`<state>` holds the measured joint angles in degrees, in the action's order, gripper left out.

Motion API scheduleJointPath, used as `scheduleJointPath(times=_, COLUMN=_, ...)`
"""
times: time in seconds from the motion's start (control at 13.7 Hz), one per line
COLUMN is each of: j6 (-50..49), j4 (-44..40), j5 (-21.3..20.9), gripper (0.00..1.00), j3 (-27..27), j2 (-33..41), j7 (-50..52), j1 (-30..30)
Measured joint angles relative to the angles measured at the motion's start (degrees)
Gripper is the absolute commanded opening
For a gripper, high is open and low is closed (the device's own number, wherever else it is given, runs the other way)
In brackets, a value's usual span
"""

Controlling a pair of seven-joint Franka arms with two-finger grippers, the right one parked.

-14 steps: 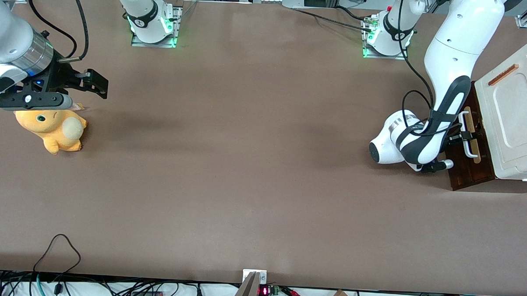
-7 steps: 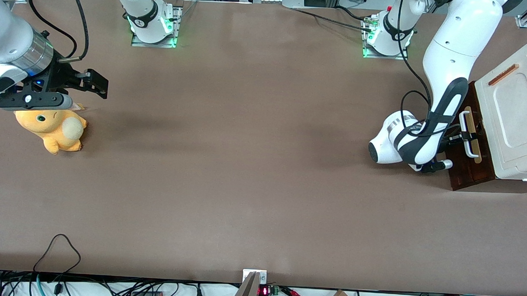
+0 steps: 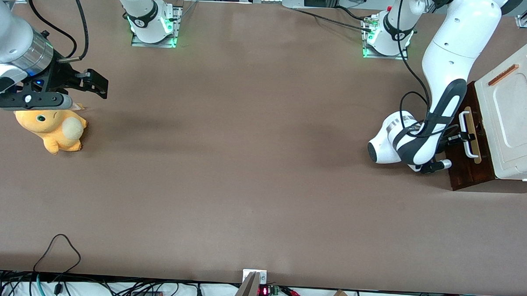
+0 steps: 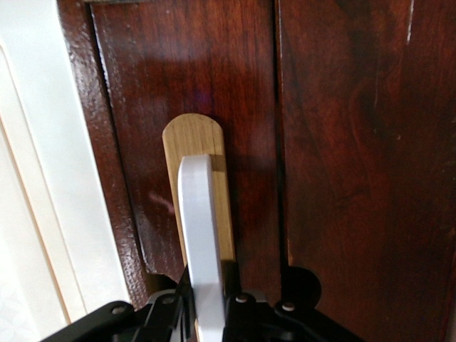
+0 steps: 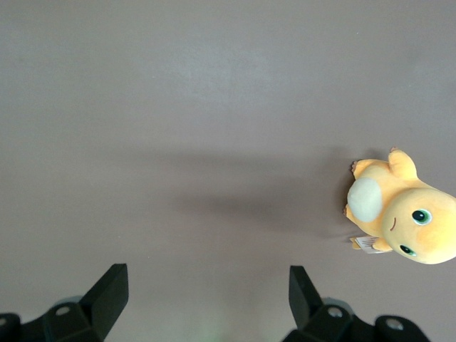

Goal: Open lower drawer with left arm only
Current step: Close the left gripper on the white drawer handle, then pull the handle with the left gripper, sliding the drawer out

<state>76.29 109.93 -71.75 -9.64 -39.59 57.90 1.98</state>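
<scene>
The left arm [image 3: 440,106] reaches down to the lower drawer [image 3: 469,142], which sits at the working arm's end of the counter [image 3: 254,165], at about 3 o'clock in the front view. Its end effector [image 4: 210,306] is clenched on the white bar handle [image 4: 198,235]; the wrist view shows the bar running between the black fingers [image 4: 167,310], over the tan strip [image 4: 196,139].

To do this step well, I judge the pull should go straight out of the white cabinet [image 3: 510,117], along the line of the drawer slides and toward 9 o'clock in the front view, slow and even. The grip should be kept square on the bar, because a sideways force could jam the drawer or drag the whole cabinet on the counter.

The dark brown front stands out a little from the cabinet body, but I cannot tell how far the drawer is open. Its inside is not visible, so nothing can be said of its contents.

A yellow plush toy [image 3: 53,129] lies toward the parked arm's end of the counter, well apart from the work.
</scene>
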Motion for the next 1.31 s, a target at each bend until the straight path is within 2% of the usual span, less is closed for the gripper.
scheduleJointPath(times=1.31, j6=-0.6, j4=-0.08, j5=0.35, gripper=0.01, j3=-0.54, j2=-0.04, j7=1.2, j1=2.0)
